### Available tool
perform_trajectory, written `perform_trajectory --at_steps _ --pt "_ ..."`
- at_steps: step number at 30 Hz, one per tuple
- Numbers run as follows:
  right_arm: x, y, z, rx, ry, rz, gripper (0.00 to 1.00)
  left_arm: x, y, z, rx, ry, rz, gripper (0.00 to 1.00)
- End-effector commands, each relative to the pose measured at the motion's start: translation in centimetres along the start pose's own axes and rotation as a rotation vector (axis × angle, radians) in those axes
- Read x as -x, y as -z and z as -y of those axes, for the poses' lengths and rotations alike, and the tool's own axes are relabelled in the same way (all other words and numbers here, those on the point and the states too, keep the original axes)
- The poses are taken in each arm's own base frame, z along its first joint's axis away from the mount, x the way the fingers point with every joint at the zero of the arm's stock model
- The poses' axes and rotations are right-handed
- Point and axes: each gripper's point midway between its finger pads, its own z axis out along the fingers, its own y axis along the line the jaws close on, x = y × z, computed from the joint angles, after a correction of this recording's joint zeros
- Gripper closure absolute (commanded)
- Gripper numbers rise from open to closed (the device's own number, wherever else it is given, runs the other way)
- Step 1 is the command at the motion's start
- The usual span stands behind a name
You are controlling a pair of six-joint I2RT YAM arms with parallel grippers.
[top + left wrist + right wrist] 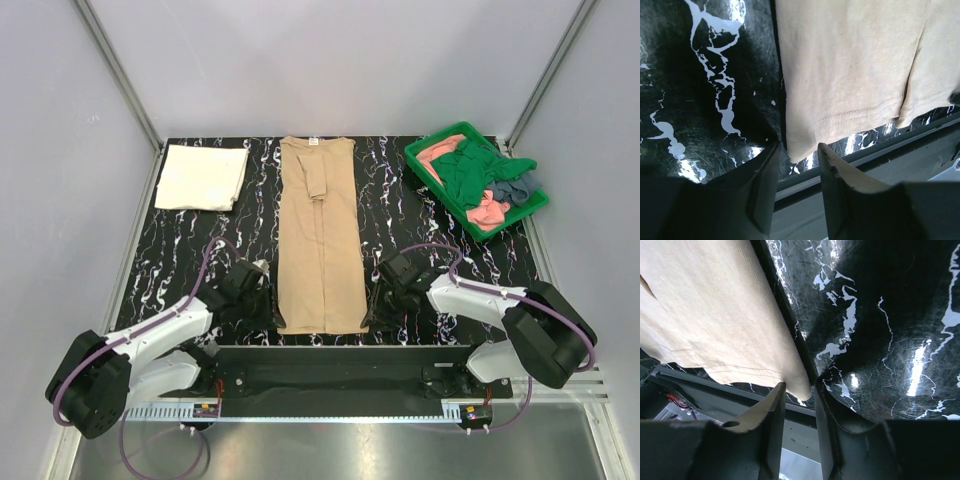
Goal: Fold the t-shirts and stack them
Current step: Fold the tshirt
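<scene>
The tan t-shirt (320, 240) lies flat as a long narrow strip down the middle of the table, collar at the far end and one sleeve folded onto it. My left gripper (265, 283) is open at its near left hem corner; in the left wrist view that corner (799, 145) lies just between the fingertips of the gripper (799, 150). My right gripper (383, 290) is open at the near right hem corner; in the right wrist view the corner (802, 382) sits between the tips of the gripper (800, 390). A folded cream-white shirt (203, 177) lies at the back left.
A green plastic tray (428, 150) at the back right holds crumpled dark green (470, 170), salmon-pink (487, 212) and grey-blue (515, 188) shirts. The table's near edge and metal rail (340, 355) run right below the hem. Grey walls enclose the black marbled tabletop (400, 215).
</scene>
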Motion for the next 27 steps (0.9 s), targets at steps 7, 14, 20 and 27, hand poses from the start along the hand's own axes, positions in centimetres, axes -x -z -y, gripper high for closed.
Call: perform_trajectory --at_steps 7,14,20,27 --pt "0.7 -1.3 1.5 -0.051 0.007 0.058 0.79 0.0 -0.2 -0.3 0.027 0.012 0.04 0.76" --pt "0.4 -0.4 0.5 -0.004 0.019 0.058 0.98 0.5 0.5 1.5 -0.027 -0.005 0.049 1.0" --pt "-0.5 2.0 -0.6 0.055 0.034 0.079 1.0 0.3 2.4 3.1 -0.04 -0.018 0.083 1.0" --pt "-2.8 3.5 -0.6 0.041 0.067 0.056 1.0 -1.4 2.9 4.7 -0.051 -0.054 0.066 1.0"
